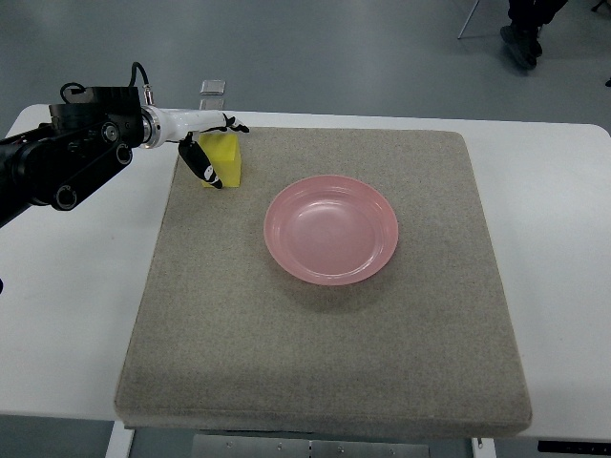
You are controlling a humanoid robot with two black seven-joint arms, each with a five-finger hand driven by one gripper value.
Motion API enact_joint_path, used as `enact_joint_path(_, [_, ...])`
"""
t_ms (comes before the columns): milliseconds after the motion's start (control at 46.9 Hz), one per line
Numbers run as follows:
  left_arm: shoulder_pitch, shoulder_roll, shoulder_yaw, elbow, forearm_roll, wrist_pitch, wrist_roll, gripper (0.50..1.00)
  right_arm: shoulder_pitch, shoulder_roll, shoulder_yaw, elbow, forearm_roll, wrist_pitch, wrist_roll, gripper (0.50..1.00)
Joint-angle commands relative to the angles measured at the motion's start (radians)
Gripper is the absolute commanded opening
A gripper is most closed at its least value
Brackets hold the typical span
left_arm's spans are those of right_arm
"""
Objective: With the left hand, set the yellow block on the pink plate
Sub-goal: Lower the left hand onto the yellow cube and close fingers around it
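Note:
The yellow block (229, 164) rests on the grey mat (325, 363) near its far left corner. My left hand (218, 151) reaches in from the left and is open around it: a black-tipped thumb (202, 164) lies on the block's left face and the other fingers (232, 125) curl over its far edge. The pink plate (330, 229) lies empty in the middle of the mat, to the right of the block and a little nearer to me. The right arm does not show.
The mat covers most of a white table (67, 286). A small clear holder (212, 92) stands at the table's far edge behind the hand. A person's shoes (522, 40) and a chair leg show on the floor at top right.

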Motion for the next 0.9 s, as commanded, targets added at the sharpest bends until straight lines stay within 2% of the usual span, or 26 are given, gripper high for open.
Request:
enact_joint_path(0, [0.001, -0.003, 0.008, 0.001, 0.001, 0.006, 0.000, 0.992, 0.000, 0.000, 0.000, 0.000, 0.000, 0.000, 0.000, 0.924])
enact_joint_path(192, [0.001, -0.009, 0.009, 0.001, 0.003, 0.009, 0.000, 0.958, 0.000, 0.000, 0.000, 0.000, 0.000, 0.000, 0.000, 0.924])
enact_joint_path(320, [0.000, -0.009, 0.020, 0.002, 0.017, 0.009, 0.000, 0.857, 0.000, 0.000, 0.000, 0.000, 0.000, 0.000, 0.000, 0.924])
enact_joint_path(363, [0.000, -0.009, 0.020, 0.001, 0.032, 0.009, 0.000, 0.846, 0.000, 0.000, 0.000, 0.000, 0.000, 0.000, 0.000, 0.924])
enact_joint_path(405, [0.000, -0.009, 0.020, 0.002, 0.052, 0.009, 0.000, 0.787, 0.000, 0.000, 0.000, 0.000, 0.000, 0.000, 0.000, 0.924])
enact_joint_path(512, [0.000, -0.010, 0.020, 0.002, 0.083, 0.010, 0.000, 0.711, 0.000, 0.000, 0.000, 0.000, 0.000, 0.000, 0.000, 0.924])
enact_joint_path(619, [-0.002, -0.010, 0.020, 0.002, 0.083, 0.022, 0.000, 0.690, 0.000, 0.000, 0.000, 0.000, 0.000, 0.000, 0.000, 0.924])
enact_joint_path(875, [-0.040, -0.003, 0.017, 0.002, 0.080, 0.030, 0.000, 0.561, 0.000, 0.000, 0.001, 0.000, 0.000, 0.000, 0.000, 0.924])
